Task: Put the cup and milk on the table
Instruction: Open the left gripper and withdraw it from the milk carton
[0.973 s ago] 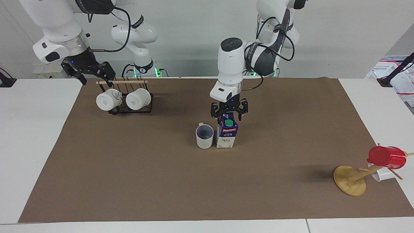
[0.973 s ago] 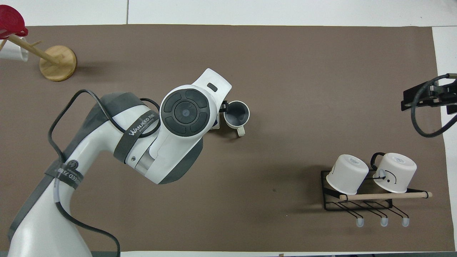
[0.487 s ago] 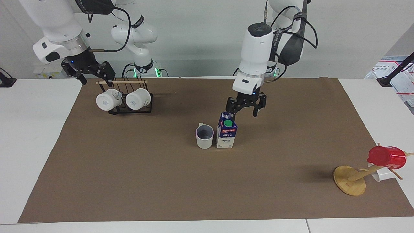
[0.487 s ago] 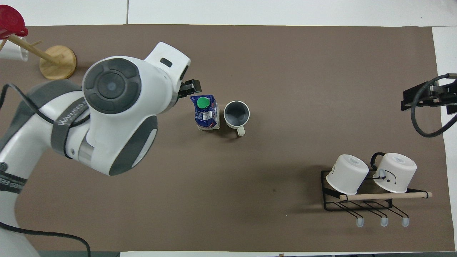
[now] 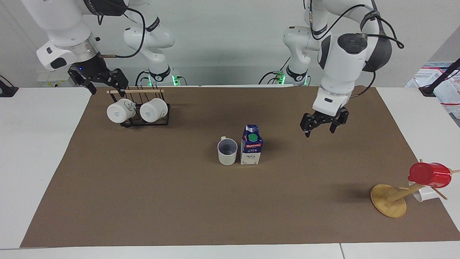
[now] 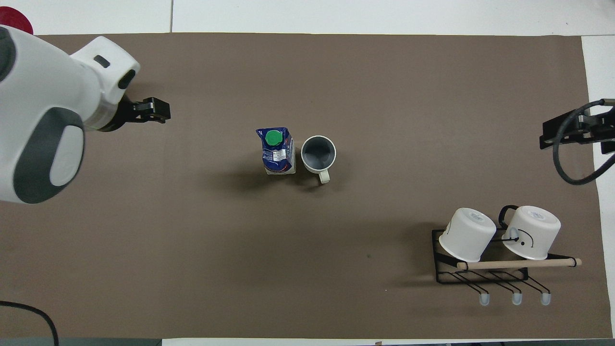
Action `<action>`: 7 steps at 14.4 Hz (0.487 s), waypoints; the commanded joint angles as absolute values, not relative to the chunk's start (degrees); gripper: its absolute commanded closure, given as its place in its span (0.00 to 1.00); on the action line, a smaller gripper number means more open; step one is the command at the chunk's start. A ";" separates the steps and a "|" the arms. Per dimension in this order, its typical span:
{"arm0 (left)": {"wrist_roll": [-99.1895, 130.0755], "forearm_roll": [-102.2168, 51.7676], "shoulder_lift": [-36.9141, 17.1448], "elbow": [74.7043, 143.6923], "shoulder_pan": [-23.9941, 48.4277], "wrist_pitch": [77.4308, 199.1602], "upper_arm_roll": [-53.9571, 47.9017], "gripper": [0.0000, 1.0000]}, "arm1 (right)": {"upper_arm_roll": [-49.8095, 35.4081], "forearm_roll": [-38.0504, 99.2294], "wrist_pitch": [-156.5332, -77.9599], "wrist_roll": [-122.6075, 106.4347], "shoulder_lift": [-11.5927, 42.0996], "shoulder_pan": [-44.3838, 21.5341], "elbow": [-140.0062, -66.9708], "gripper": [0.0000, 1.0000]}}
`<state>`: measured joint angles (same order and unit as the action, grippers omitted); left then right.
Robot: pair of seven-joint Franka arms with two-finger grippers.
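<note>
The cup [image 5: 227, 151] [image 6: 318, 154], off-white with a bluish-grey inside, stands upright on the brown mat of the table [image 5: 172, 201] [image 6: 336, 269]. Touching or almost touching it, toward the left arm's end, stands the blue and white milk [image 5: 252, 145] [image 6: 276, 151] carton with its green cap. My left gripper [image 5: 320, 130] [image 6: 156, 109] hangs open and empty over the bare mat, well clear of the milk toward the left arm's end. Open as well, my right gripper [image 5: 107, 89] [image 6: 571, 133] waits by the mug rack with nothing in it.
A black wire rack [image 5: 143, 122] [image 6: 485, 276] with two white mugs sits near the robots at the right arm's end. A wooden mug tree [image 5: 389, 202] carrying a red cup [image 5: 429, 175] and a white one stands at the left arm's end.
The left gripper has lifted off the top of the milk and swung away toward the left arm's end, leaving the carton standing. The right arm has not moved.
</note>
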<state>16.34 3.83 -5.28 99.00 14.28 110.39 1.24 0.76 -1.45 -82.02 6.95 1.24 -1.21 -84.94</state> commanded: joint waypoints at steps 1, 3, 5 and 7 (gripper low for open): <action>8.38 0.10 -2.12 100.99 8.98 108.47 0.70 0.00 | 0.53 -0.97 -81.39 5.71 0.62 -0.62 -85.52 0.00; 4.76 -0.35 -1.24 100.37 6.08 106.10 0.79 0.00 | 0.53 -0.97 -81.39 5.71 0.62 -0.62 -85.52 0.00; 4.22 -2.62 -1.32 97.58 3.88 102.24 1.05 0.00 | 0.53 -0.97 -81.39 5.71 0.62 -0.62 -85.52 0.00; 0.64 -3.60 -1.32 95.20 1.94 100.38 1.14 0.00 | 0.53 -0.97 -81.39 5.71 0.62 -0.62 -85.52 0.00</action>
